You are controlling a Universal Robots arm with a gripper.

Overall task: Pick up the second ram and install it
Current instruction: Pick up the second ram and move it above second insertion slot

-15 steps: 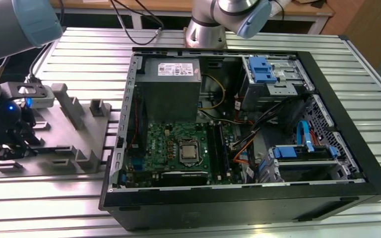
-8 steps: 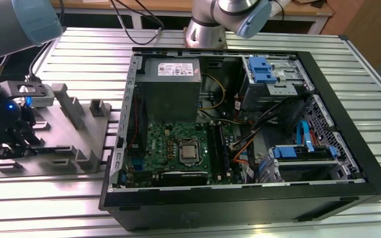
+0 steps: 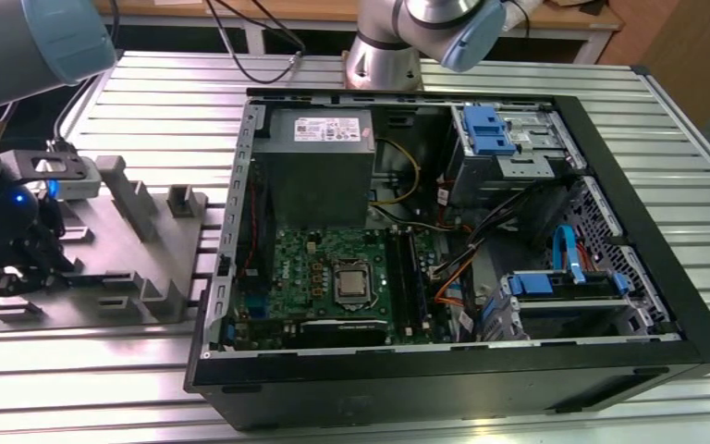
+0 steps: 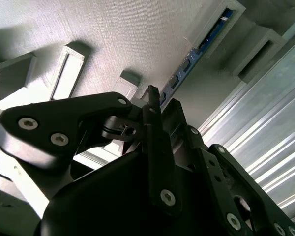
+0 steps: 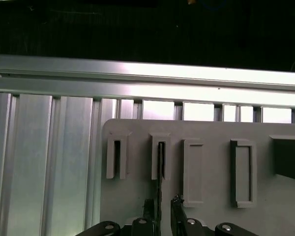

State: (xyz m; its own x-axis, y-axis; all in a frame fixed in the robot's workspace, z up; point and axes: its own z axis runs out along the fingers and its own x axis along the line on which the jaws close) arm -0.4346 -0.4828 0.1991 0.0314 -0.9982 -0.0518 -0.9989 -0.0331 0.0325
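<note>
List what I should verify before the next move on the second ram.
1. End effector lined up over the long thin dark circuit-board stick: ok.
2. Stick standing edge-on in a slot of the grey plastic fixture plate: ok.
3. Grasp secured on the stick: cannot tell.
4. Black open computer case uncovered, square green motherboard exposed: ok.
5. Free memory slot on the motherboard: cannot tell.
</note>
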